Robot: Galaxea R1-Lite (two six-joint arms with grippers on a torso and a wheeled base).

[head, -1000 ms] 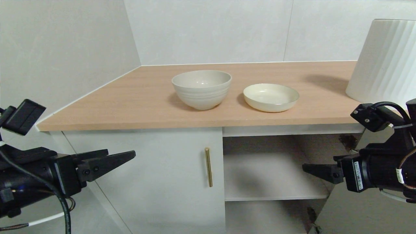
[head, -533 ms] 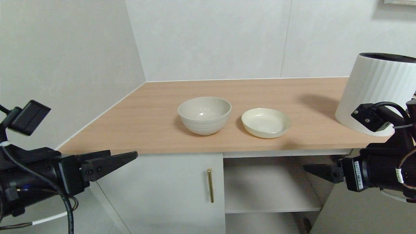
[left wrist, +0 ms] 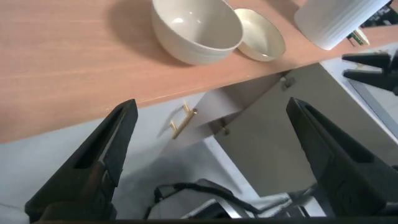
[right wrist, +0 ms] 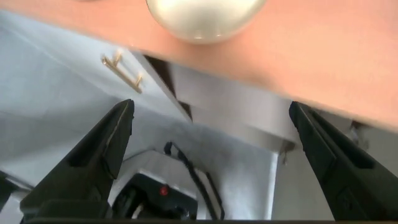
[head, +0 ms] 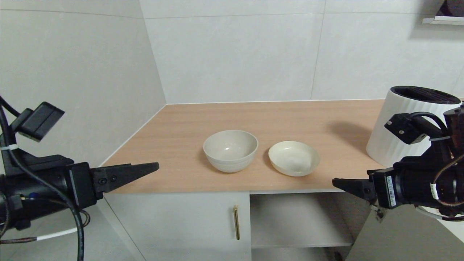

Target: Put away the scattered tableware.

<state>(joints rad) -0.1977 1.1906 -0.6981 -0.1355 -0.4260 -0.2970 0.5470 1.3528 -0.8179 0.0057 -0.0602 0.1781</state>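
A deep grey-white bowl (head: 230, 150) and a shallow cream dish (head: 294, 157) stand side by side near the front edge of the wooden counter (head: 174, 145). They are seen too in the left wrist view as bowl (left wrist: 198, 28) and dish (left wrist: 261, 40). My left gripper (head: 156, 166) hovers open at the counter's left front corner, well left of the bowl, its fingers (left wrist: 93, 168) spread wide. My right gripper (head: 334, 182) hangs open just off the front edge, right of the dish, fingers (right wrist: 339, 162) apart. Both hold nothing.
A tall white ribbed container (head: 409, 127) stands at the counter's right end. Below are a closed white cabinet door with a gold handle (head: 236, 223) and an open shelf compartment (head: 301, 221) to its right. Tiled walls close the left and the back.
The whole picture has shifted: the camera rose, so the counter sits lower. Both grippers now stand at counter level instead of before the cabinet. Bowl and dish have not moved.
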